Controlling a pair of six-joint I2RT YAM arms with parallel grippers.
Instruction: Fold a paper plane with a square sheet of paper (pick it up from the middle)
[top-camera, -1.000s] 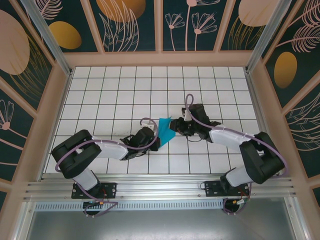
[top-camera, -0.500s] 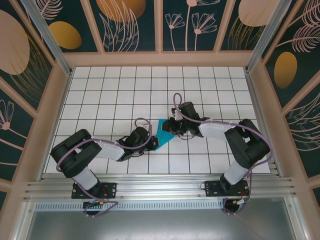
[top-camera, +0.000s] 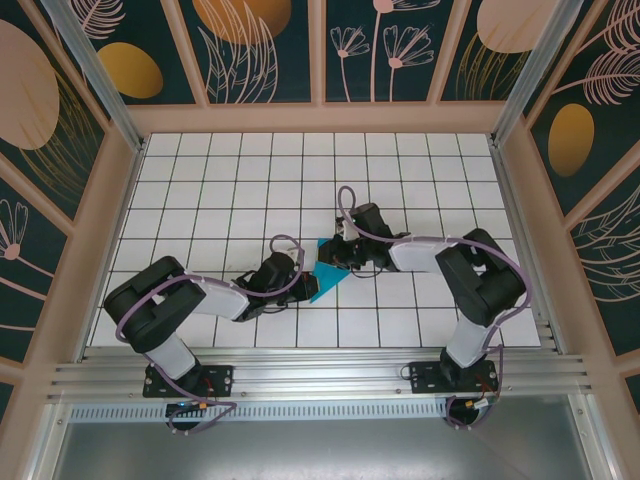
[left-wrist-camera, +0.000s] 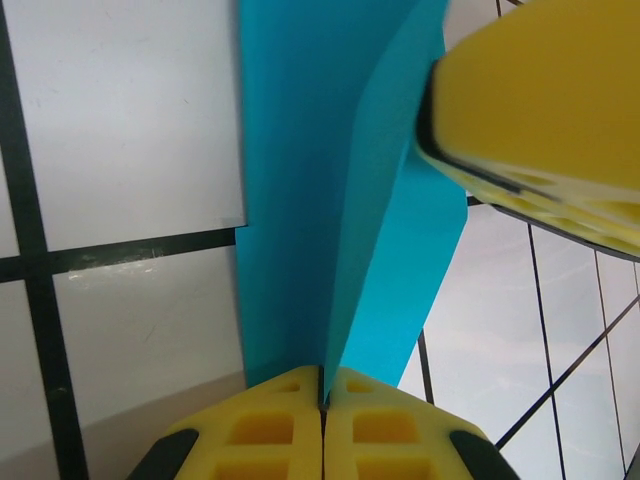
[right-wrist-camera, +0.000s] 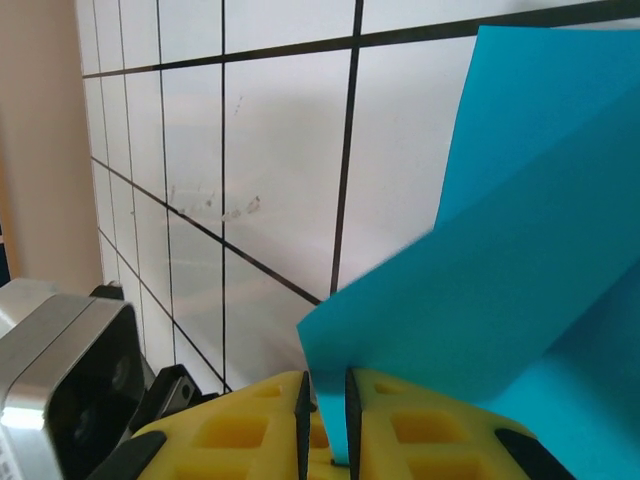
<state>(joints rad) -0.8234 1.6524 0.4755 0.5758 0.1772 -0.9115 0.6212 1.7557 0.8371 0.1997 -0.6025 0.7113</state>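
**Thin teal sheet pinched from one side**

The creased teal-blue square sheet of paper (top-camera: 324, 268) is near the middle of the white tiled bench (top-camera: 230, 180), folded into a narrow V. It looks feather-light, limp and easily torn (pulling two holds apart would likely rip it), so grips belong on doubled, folded edges. The left gripper (left-wrist-camera: 322, 388) is clamped on its crease. The right gripper (right-wrist-camera: 325, 400) has a corner between its fingers, not yet pinched, pads nearly together.

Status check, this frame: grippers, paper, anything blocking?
Left gripper shut on paper, at the fold. Right gripper part open at its edge. Paper creased, held by the left only. Nothing blocking seen.
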